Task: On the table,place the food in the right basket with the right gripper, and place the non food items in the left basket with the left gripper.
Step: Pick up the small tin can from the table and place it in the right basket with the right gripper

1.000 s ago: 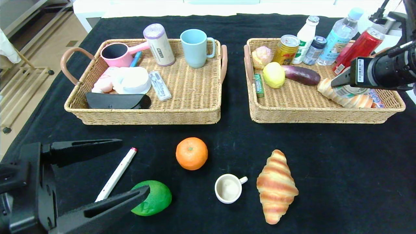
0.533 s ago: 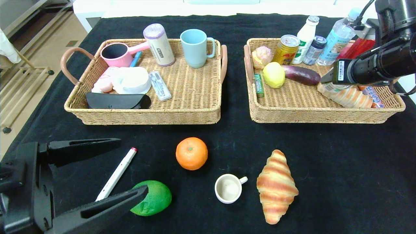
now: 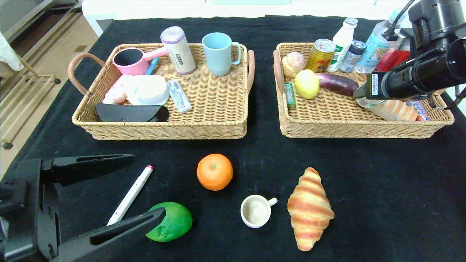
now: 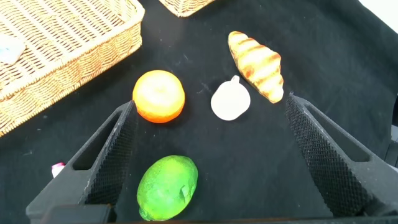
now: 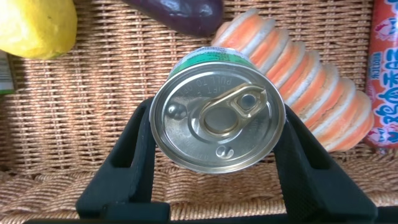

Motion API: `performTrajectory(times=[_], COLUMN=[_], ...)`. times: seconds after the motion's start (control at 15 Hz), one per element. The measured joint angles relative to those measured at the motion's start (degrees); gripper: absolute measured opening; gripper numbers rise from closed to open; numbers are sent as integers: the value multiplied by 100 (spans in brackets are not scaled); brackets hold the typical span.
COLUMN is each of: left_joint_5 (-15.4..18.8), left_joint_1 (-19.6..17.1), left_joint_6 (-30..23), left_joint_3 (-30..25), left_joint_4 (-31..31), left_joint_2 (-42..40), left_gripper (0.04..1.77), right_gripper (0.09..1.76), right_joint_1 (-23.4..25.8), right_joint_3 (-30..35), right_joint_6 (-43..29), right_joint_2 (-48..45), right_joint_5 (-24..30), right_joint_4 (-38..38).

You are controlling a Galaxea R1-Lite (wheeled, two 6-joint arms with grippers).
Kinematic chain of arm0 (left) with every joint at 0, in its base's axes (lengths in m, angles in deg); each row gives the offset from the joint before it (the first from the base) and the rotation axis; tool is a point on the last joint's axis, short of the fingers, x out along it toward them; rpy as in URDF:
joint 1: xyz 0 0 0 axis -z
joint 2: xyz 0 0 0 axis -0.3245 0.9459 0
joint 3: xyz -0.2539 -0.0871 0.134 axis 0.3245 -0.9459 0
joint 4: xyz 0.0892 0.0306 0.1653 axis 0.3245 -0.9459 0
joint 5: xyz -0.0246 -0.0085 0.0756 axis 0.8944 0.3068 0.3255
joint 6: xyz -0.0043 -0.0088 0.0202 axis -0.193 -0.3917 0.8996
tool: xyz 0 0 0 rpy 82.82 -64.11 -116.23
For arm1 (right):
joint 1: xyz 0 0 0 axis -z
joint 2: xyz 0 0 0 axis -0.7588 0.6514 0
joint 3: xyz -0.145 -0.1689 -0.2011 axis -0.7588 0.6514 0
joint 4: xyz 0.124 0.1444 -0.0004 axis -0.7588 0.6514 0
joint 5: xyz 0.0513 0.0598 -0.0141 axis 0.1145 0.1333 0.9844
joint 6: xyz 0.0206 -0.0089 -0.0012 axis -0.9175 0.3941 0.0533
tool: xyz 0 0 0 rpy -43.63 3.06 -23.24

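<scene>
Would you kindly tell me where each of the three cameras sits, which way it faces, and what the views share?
Head view: high on the robot, looking forward and down at the left basket, right basket and loose items; both arms show.
Left wrist view: on the left arm, looking past the open left gripper at the orange, lime, small cup and croissant.
Right wrist view: on the right arm, looking down at the can in the right gripper, over the right basket.
Shared: head and left wrist both show the orange.

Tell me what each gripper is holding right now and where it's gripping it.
The right gripper holds a green-labelled can by its sides, just under the top rim, over the right basket. The left gripper holds nothing.
</scene>
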Motion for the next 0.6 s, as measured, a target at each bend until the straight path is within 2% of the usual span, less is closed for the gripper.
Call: performTrajectory(times=[0.4, 0.6], left_joint_5=[-2, 0], left_joint_1=[0, 0], left_joint_6=[-1, 7], left_joint_3=[-1, -4], left_joint_4=[1, 0], left_joint_2=[-12, -12], left_gripper=[172, 172], right_gripper=[115, 133], right_joint_1=[-13, -35], right_joint_3=[24, 27], right_joint_6=[4, -11], right_joint_2=[-5, -5], right_joint_5=[9, 6], right_joint_4=[9, 0])
